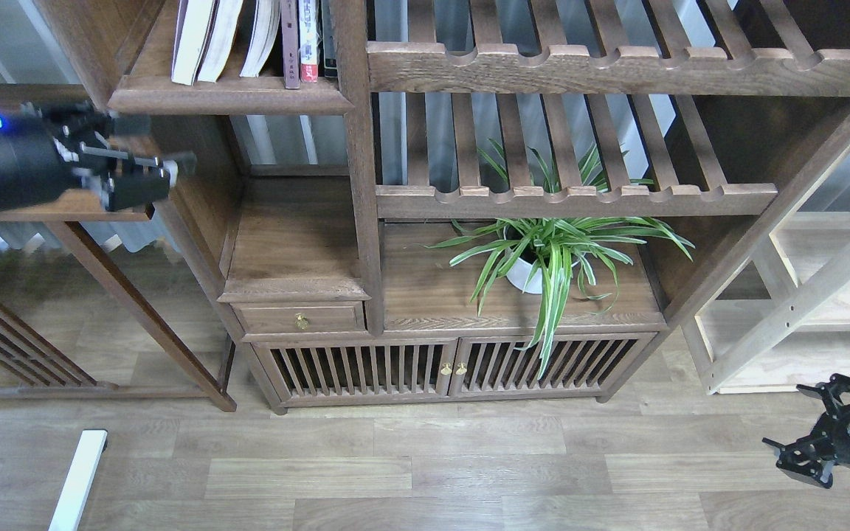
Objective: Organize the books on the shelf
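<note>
Three thick books with white page edges lean together at the top left, on the narrow dark-brown shelf. Their covers hardly show from here. My left gripper hangs below and left of that shelf, beside the cabinet's left post. It points right, looks open and holds nothing, though it is blurred. My right gripper is low at the far right above the floor, open and empty.
Thin upright maroon, red-white and dark books stand right of the thick ones against the post. Slatted racks fill the upper right. A potted spider plant sits lower down. A side table is behind my left gripper, and a pale shelving unit stands at the right.
</note>
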{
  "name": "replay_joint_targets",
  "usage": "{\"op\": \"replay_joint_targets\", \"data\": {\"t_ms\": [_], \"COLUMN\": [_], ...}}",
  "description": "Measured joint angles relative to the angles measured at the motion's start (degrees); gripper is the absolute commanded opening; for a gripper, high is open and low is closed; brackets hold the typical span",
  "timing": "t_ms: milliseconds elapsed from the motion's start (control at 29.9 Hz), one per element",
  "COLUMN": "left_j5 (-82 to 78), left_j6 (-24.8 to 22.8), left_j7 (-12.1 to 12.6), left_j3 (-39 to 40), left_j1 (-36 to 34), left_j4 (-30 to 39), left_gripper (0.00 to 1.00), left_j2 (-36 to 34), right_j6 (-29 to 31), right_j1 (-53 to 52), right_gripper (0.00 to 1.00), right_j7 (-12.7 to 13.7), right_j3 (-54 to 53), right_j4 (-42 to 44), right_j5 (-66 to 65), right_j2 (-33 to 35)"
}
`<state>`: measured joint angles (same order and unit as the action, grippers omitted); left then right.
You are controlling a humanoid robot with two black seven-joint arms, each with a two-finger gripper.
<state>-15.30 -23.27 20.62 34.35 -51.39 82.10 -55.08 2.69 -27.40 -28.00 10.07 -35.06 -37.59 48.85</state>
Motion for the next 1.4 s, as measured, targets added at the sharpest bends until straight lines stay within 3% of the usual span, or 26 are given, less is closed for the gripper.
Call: {"op": "replay_joint_targets", "data": {"t_ms": [201, 702, 903, 1270, 1404], "left_j5": [-0.11, -0.92, -2.79, -1.49, -0.39], "left_j6": [-3.54, -4.73, -4.74, -4.74, -4.74], "left_j7": [-1.71, -13.36, -19.92, -35.88, -37.99], "left_j3": [0.06, -0.08, -3.17, -20.5, -22.55], "left_j1": [11.91, 40.27, 45.39, 46.92, 48.19], "left_j4": [-0.07, -6.12, -15.68, -40.49, -50.83], "left_gripper": [0.82, 0.9, 0.94, 0.97, 0.97], "left_j2": [0.01, 4.27, 10.52, 23.57, 29.89], "right_j6": [-0.72, -3.33, -4.69, -7.86, -9.08], "right_j1": [1.45, 6.14, 9.47, 16.51, 19.35], "right_gripper": [1.0, 1.0, 1.0, 1.0, 1.0], "right_j7": [0.0, 0.0, 0.0, 0.0, 0.0], "right_j3": [-0.04, -0.24, -0.45, -0.37, -0.32], "right_j4": [0.21, 3.38, 7.31, 19.51, 23.96], "right_j5": [0.05, -0.01, 0.1, 2.57, 2.83], "right_j2": [0.11, -3.4, -8.09, -19.56, -24.12]}}
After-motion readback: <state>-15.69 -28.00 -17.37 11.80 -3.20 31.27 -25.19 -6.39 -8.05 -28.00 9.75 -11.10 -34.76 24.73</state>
